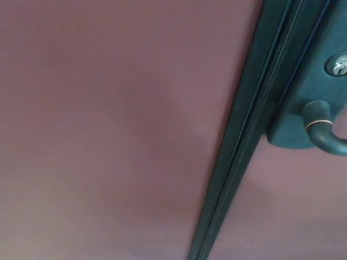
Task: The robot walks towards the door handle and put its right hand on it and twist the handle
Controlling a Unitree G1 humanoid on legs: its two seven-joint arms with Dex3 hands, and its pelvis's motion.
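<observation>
The approach looks done: the maroon door (pixel 119 135) fills the head view at close range. Neither robot hand is in view, so their state and distance from the handle cannot be told. The door handle (pixel 325 132) sits at three o'clock, on its dark plate (pixel 303 108). Reaching, grasping and twisting remain.

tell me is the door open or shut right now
Looks shut: the door meets the dark seam strip with no gap showing. Latch hidden.

no readable text, labels or numbers — neither on the door (pixel 108 135), nor the handle plate (pixel 309 103)
</observation>
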